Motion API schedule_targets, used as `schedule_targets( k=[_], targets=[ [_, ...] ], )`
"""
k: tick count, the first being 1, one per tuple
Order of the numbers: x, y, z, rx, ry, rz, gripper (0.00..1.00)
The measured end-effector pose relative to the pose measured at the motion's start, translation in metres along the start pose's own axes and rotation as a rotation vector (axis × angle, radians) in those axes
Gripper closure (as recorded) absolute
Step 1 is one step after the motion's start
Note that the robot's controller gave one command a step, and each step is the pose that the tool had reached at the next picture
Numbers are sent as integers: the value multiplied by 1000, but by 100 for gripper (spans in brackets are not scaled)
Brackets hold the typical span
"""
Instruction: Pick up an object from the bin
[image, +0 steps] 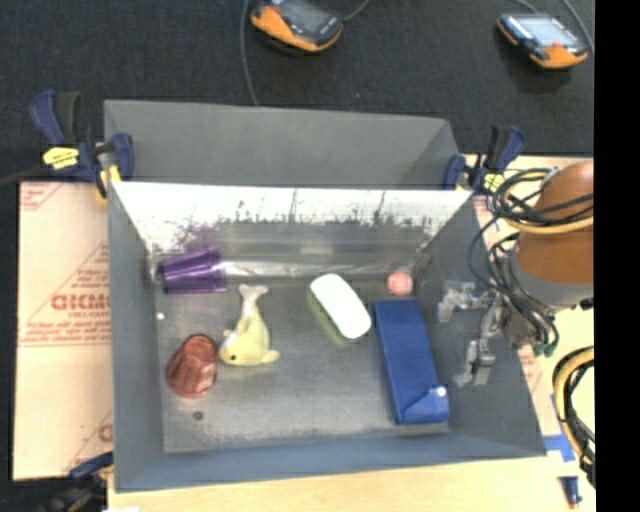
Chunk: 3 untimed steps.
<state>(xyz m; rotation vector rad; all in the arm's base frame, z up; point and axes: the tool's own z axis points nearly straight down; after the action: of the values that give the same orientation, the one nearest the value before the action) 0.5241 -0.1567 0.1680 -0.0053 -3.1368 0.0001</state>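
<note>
The gripper (470, 332) hangs over the sloping right-hand wall of the grey bin (280, 140). Its two pale fingers stand apart with nothing between them, so it is open and empty. Nearest to it, just to the view's left on the bin floor, lies a blue rectangular block (408, 360). The block's long axis runs from the front of the bin toward the back, tilted a little, and there is a pale patch at its front end. This looks like the likeliest pick: the gripper would need only to shift left and come down, closing across the block's short width. Just past the block's back end sits a small pink ball (399, 284), and beside that a white and green oval thing (340, 307), both near the block but apart from it. Farther left lie a yellow toy whale (248, 338) and a red-brown rounded thing (192, 364) close together. Farthest off, against the back wall, is a purple cup (190, 270) lying on its side.
</note>
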Motion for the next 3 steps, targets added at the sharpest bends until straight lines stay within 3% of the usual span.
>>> schedule_targets(
  k=[1, 2, 3],
  targets=[
    [-2, 1, -4, 2, -8, -4, 0],
    [-14, 29, 41, 1, -12, 97, 0],
    [-50, 54, 79, 5, -13, -34, 0]
  ],
)
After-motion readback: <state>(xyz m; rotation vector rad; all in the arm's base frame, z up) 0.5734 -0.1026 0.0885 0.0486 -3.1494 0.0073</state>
